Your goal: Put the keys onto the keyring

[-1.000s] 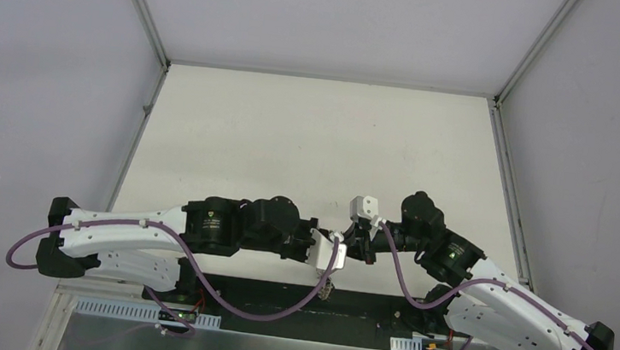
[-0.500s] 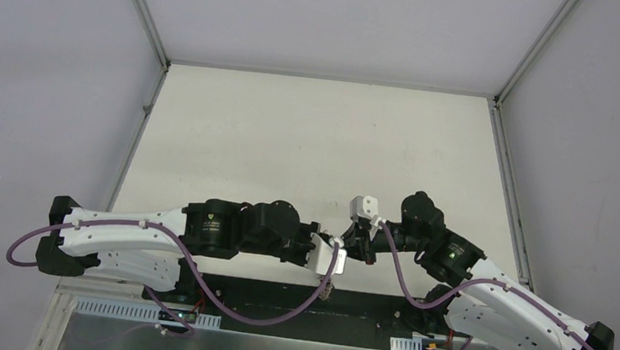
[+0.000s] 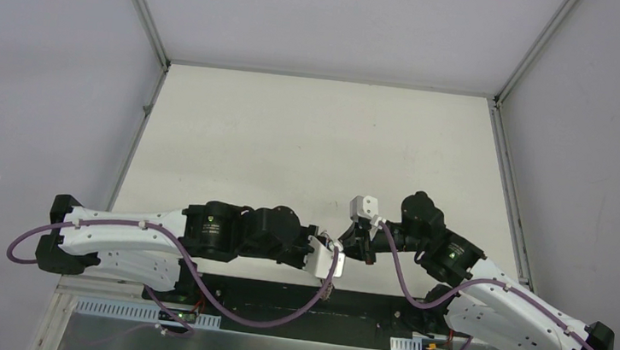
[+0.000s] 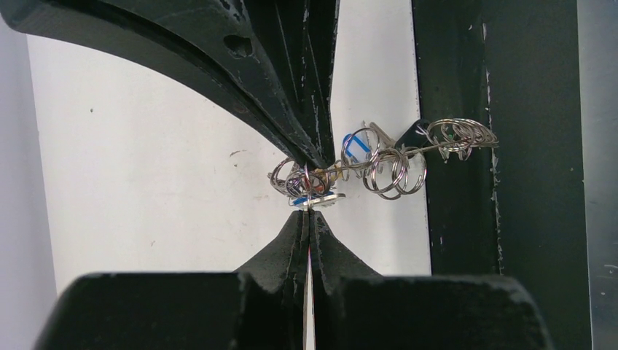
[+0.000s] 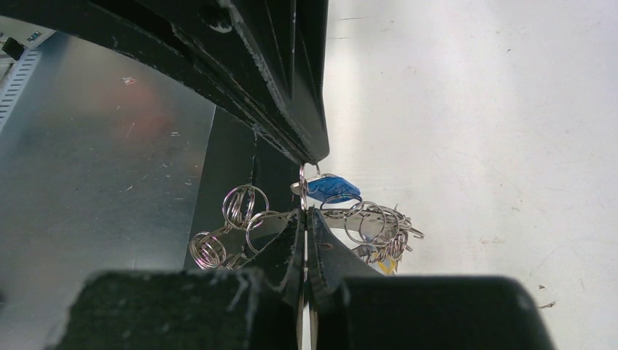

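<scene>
At the 6 o'clock edge of the table [image 3: 310, 141], both arms converge, the right wrist at 2 o'clock of the left wrist.

Left wrist view:
- The left gripper [image 4: 312, 191] has its jaws clenched on the small ring of a blue key.
- A single small wire ring is pinched between the fingertips.
- Beyond the pinch point the keyring runs toward 2 o'clock and ends over the black strip [image 4: 452, 240] beside the table.
- It is held clear of the surface.

Right wrist view:
- The right gripper [image 5: 307, 186] has its jaws closed to a narrow gap, grasping the keyring.
- Keyring loops hang at 4 and 8 o'clock of the fingertips.
- A yellow tag [image 5: 386, 266] shows at 5 o'clock among the loops.
</scene>
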Controlling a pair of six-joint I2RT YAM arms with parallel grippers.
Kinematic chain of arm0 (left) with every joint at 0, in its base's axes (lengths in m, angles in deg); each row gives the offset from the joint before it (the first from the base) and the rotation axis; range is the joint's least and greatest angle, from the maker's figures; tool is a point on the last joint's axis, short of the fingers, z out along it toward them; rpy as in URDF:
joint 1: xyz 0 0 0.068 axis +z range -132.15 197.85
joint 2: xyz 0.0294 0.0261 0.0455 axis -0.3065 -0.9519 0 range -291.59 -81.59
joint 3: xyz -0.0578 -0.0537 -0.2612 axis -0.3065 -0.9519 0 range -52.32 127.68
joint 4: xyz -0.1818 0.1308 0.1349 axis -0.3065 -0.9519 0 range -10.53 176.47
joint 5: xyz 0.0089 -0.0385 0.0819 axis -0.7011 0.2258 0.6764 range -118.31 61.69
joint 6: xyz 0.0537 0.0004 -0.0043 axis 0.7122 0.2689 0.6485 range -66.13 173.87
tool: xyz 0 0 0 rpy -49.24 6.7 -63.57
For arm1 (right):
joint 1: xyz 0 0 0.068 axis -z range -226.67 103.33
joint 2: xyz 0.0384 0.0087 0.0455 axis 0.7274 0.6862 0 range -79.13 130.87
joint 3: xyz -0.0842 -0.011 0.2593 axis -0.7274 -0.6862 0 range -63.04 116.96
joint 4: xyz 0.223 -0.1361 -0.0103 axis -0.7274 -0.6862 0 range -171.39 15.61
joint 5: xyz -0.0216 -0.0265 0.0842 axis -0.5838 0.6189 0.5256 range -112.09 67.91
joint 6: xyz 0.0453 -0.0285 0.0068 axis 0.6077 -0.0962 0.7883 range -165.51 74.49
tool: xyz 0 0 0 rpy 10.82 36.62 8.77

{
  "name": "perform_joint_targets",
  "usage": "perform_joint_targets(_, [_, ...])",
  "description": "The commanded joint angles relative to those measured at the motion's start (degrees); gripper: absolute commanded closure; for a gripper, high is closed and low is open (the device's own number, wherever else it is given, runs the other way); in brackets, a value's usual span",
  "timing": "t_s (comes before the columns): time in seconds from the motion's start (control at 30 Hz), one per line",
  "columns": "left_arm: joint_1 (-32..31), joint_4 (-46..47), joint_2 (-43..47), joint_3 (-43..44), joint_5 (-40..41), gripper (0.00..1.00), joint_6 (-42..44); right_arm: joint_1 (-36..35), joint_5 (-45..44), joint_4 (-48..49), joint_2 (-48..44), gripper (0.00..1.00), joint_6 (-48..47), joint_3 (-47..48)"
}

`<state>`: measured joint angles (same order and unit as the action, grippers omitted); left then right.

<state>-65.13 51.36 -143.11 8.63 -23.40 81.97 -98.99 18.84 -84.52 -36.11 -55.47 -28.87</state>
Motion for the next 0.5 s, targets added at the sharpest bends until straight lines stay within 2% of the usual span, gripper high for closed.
perform_joint_targets(0.0, [-1.34,0.36,0.96,1.36,1.57,1.0,-0.58,0.28,0.44,4.95,-0.83,1.0,0.53,1.69])
perform_joint_targets(0.47, [-3.12,-0.02,0.89,-0.21,4.39,1.0,-1.46,0.28,0.29,5.03,-0.79,1.0,0.8,1.68])
